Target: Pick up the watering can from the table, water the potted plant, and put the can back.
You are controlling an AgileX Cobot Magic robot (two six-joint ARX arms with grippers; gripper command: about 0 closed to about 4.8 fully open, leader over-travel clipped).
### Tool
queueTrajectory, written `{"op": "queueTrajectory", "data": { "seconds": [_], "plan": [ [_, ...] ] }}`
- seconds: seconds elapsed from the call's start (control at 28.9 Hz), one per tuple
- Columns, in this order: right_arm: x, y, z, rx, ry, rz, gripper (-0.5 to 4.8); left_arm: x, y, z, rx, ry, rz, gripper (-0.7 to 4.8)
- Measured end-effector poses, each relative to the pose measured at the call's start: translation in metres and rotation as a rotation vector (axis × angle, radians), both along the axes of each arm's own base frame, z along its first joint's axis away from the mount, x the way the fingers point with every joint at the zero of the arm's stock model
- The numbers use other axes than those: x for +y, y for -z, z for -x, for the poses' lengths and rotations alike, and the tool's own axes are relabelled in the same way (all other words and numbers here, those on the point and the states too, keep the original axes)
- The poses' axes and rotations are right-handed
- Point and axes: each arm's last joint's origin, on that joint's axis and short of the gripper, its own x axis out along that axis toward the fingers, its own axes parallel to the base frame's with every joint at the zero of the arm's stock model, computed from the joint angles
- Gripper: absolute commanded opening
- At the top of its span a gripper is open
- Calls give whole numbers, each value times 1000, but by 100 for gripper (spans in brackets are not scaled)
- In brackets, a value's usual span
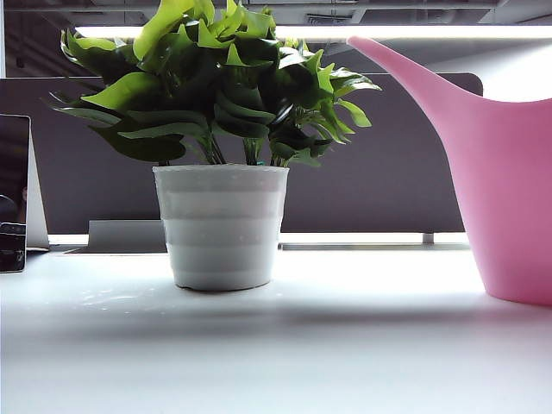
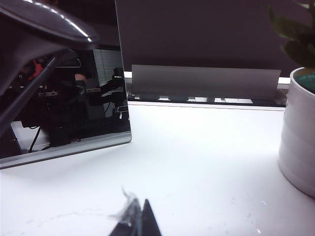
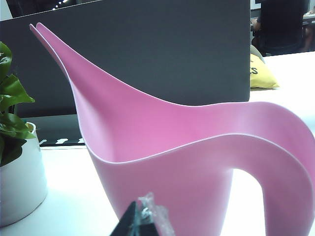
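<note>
The pink watering can (image 1: 511,194) stands on the white table (image 1: 276,354) at the right, its long spout (image 1: 392,65) rising toward the leaves of the potted plant (image 1: 221,226), which sits in a white ribbed pot at the middle. In the right wrist view the can (image 3: 187,162) fills the frame just ahead of my right gripper (image 3: 142,216); its jaws are shut with nothing in them, and the pot (image 3: 19,182) stands beside the can. My left gripper (image 2: 137,216) is shut and empty low over the table, with the pot (image 2: 299,142) ahead off to one side. Neither gripper shows in the exterior view.
A dark partition wall (image 1: 379,172) runs behind the table. A dark reflective panel (image 2: 64,98) stands on the table ahead of the left gripper and shows at the exterior view's far left as a panel (image 1: 13,194). A yellow cushion (image 3: 261,73) lies beyond the can.
</note>
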Motion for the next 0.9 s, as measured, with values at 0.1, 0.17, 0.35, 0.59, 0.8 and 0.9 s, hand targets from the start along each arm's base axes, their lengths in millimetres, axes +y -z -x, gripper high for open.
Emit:
{"op": "queueTrajectory", "data": {
  "seconds": [0.1,0.17,0.35,0.59,0.8,0.9],
  "plan": [
    [0,0,0,0,0,0,-8,0,0,0,0,0,0,-5],
    [0,0,0,0,0,0,-8,0,0,0,0,0,0,-5],
    [0,0,0,0,0,0,-8,0,0,0,0,0,0,-5],
    [0,0,0,0,0,0,-8,0,0,0,0,0,0,-5],
    [0,0,0,1,-1,0,-8,0,0,0,0,0,0,-5],
    [0,3,-1,3,16,9,-8,0,0,0,0,0,0,-5]
  ]
}}
